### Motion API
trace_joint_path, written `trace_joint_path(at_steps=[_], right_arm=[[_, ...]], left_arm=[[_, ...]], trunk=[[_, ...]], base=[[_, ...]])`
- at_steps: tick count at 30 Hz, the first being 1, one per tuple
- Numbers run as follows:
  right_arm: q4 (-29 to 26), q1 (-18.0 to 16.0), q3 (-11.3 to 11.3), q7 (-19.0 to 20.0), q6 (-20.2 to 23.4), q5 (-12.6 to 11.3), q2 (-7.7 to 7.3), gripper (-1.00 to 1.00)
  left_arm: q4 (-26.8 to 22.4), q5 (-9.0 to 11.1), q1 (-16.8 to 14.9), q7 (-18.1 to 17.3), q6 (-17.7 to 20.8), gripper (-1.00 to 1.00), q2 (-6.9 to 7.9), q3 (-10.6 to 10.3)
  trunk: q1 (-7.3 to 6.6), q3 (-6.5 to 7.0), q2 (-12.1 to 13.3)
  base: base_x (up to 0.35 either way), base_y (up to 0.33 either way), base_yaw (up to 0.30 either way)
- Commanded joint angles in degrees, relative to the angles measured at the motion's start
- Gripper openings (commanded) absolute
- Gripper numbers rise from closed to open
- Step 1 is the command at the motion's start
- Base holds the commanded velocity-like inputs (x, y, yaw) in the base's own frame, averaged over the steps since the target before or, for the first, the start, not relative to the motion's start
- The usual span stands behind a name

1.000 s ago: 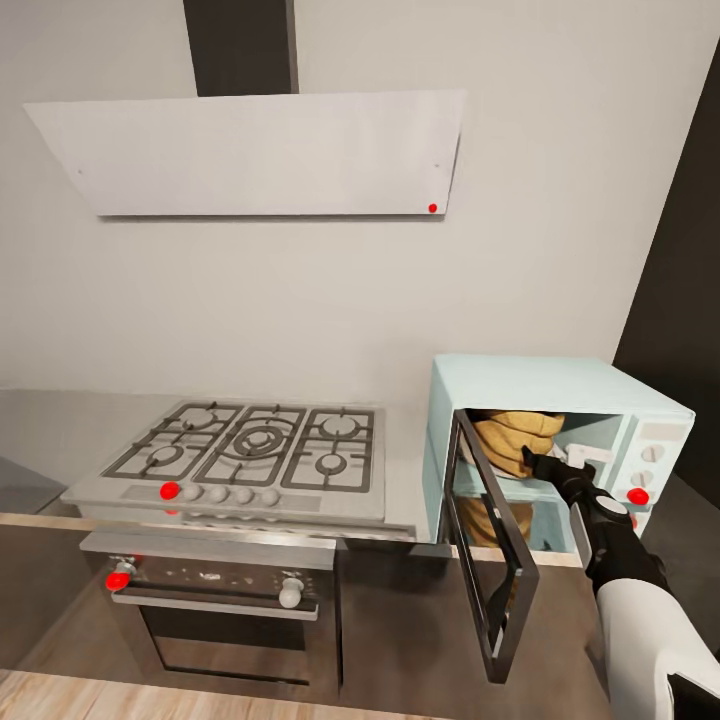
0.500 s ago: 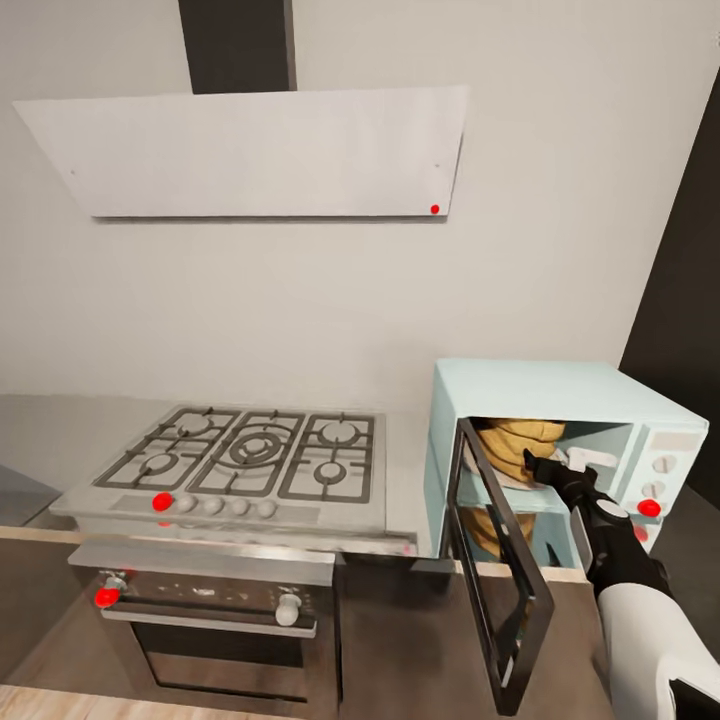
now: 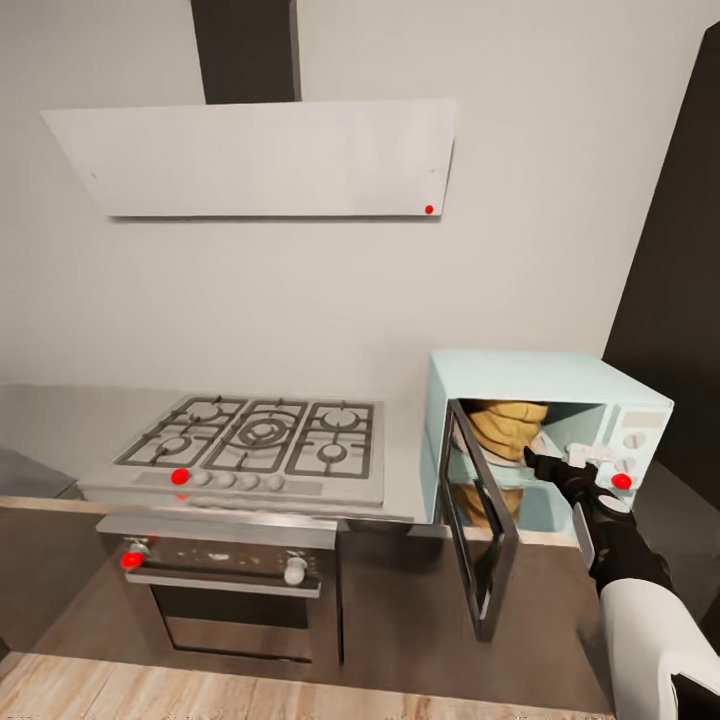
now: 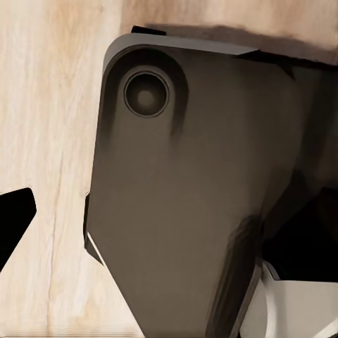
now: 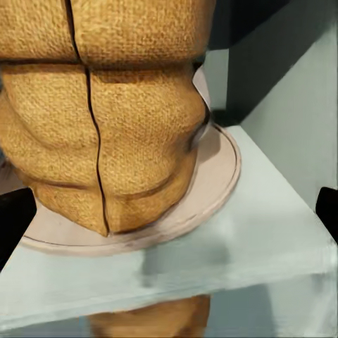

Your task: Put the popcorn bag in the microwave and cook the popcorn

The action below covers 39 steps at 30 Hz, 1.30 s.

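The mustard-tan popcorn bag (image 3: 510, 428) is seen upright on the round turntable inside the mint-blue microwave (image 3: 530, 375), whose dark glass door is swung open, right of the hob on the steel countertop (image 3: 403, 470).

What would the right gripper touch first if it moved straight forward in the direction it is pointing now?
Most likely the popcorn bag, which stands on the round plate inside the microwave, directly ahead of the right gripper. Its fingertips look open and apart from the bag; depth is uncertain.

Open door (image 3: 480, 530) beside microwave (image 3: 520, 375) opening
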Motion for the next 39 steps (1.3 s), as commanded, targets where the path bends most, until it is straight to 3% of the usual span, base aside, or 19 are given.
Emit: trace_joint_path(at_steps=[1,11,14,18,20,24,25,28,31,36,38,39], right_arm=[[-0.14,-0.05,-0.27,0.47,0.29,0.63,0.04,1.0],[-0.34,-0.05,0.01,0.48,1.01,0.67,0.02,1.0],[-1.29,-0.05,0.02,0.71,2.4,1.77,0.23,1.0],[-6.26,-0.05,0.03,1.66,12.14,2.34,0.71,1.0],[-9.91,-0.05,0.03,1.82,20.02,2.39,0.81,1.0],[-16.4,0.49,-0.03,2.09,28.86,2.45,0.76,1.0],[-21.65,2.48,-0.09,2.12,33.22,2.39,0.72,1.0],[-30.86,7.49,-0.14,2.13,39.63,2.33,0.77,1.0],[-33.8,9.92,-0.29,2.11,41.89,1.96,0.76,1.0],[-33.33,10.62,-0.56,1.93,42.32,1.79,0.69,1.0],[-30.64,11.99,-0.54,1.76,42.07,1.83,0.66,1.0],[-25.23,13.06,-0.57,1.59,41.7,2.46,0.39,1.0]], left_arm=[[0.01,0.35,-0.01,0.06,-0.15,1.0,-0.02,0.07],[0.02,0.35,-0.03,0.06,-0.14,1.0,-0.02,0.07],[0.02,0.41,-0.04,0.06,-0.14,1.0,0.06,0.01],[0.02,0.43,-0.04,0.06,-0.12,1.0,0.07,-0.02],[0.02,0.45,-0.04,0.06,-0.11,1.0,0.07,-0.02],[0.02,0.44,-0.03,0.06,-0.13,1.0,0.07,0.01],[0.02,0.41,-0.01,0.06,-0.14,1.0,0.03,0.04],[0.02,0.36,-0.04,0.06,-0.14,1.0,-0.01,0.13],[0.02,0.35,-0.01,0.11,-0.14,1.0,-0.01,0.15],[0.02,0.33,-0.04,0.11,-0.14,1.0,-0.02,0.15],[0.02,0.33,-0.03,0.13,-0.14,1.0,-0.02,0.16],[0.02,0.34,-0.04,0.12,-0.14,1.0,-0.02,0.16]], trunk=[[-0.03,-0.08,-0.05],[-0.03,-0.08,-0.05],[-0.03,-0.08,-0.05],[-0.03,-0.08,-0.05],[-0.03,-0.08,-0.05],[-0.03,-0.08,-0.05],[-0.03,-0.08,-0.05],[-0.03,-0.08,-0.05],[-0.03,-0.08,-0.05],[-0.03,-0.08,-0.05],[-0.03,-0.08,-0.05],[-0.03,-0.08,-0.05]], base=[[-0.322,0.0,0.0],[-0.321,0.0,0.0],[-0.149,0.0,0.0],[-0.015,0.0,0.0],[-0.002,0.0,0.0],[0.0,0.0,0.0],[-0.086,0.0,0.0],[-0.227,0.0,0.0],[-0.319,0.0,0.0],[-0.342,0.0,0.0],[-0.344,0.0,0.0],[-0.344,0.0,0.0]])
